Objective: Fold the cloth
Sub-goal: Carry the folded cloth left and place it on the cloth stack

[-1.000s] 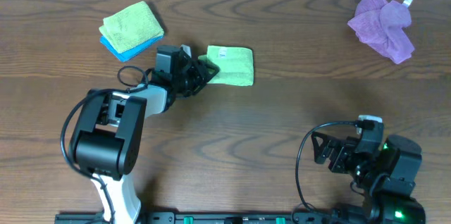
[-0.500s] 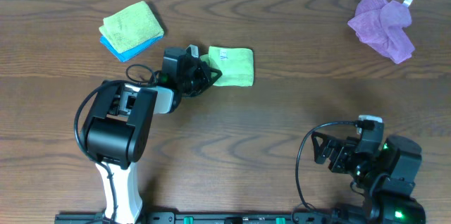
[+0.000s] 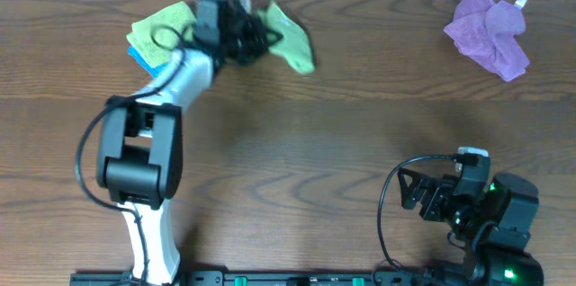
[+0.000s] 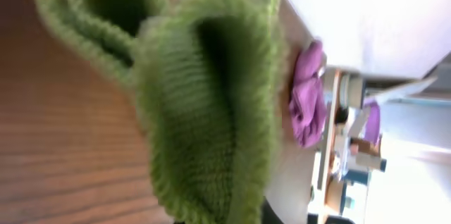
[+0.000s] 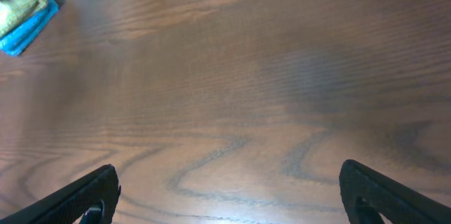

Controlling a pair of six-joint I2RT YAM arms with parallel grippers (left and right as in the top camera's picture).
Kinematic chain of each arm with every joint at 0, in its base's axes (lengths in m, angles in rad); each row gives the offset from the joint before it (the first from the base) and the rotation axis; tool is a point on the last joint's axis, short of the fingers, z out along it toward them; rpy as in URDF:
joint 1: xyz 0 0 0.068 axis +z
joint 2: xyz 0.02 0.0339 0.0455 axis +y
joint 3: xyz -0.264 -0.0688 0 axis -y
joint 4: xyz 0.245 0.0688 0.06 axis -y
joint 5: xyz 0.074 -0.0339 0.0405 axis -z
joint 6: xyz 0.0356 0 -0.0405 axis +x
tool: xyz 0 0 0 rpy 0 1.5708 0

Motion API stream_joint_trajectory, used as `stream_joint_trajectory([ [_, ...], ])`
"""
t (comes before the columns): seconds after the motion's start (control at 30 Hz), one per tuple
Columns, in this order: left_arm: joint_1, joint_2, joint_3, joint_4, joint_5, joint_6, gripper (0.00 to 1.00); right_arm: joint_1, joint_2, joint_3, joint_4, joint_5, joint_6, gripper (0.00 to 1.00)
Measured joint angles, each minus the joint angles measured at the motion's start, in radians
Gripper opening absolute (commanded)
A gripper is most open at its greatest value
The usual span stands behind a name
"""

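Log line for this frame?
left gripper: shut on green cloth, lifted beside stack | right gripper: open, near edge | purple cloth: crumpled, untouched

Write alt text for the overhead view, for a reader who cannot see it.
The left gripper holds a green cloth beside a stack of folded cloths on a wooden table. A crumpled purple cloth lies far right; the right gripper sits open.

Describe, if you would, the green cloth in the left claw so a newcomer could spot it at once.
Look along the table's far edge, left of centre, where the left claw reaches. The green cloth is bunched in that claw, trailing to its right. The other green cloth, further left, lies flat on a blue cloth with nothing gripping it.
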Motion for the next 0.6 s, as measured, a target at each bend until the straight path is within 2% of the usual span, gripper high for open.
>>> stream_joint_trajectory([
  [0.17, 0.066, -0.004, 0.216, -0.167, -0.051, 0.039, 0.05, 0.000, 0.000, 0.000, 0.000, 0.000, 0.000, 0.99],
  [0.27, 0.105, -0.012, 0.290, -0.185, -0.081, 0.051, 0.05, 0.000, 0.000, 0.000, 0.000, 0.000, 0.000, 0.99],
  [0.6, 0.211, -0.022, 0.313, -0.245, -0.129, 0.085, 0.06, 0.000, 0.000, 0.000, 0.000, 0.000, 0.000, 0.99],
])
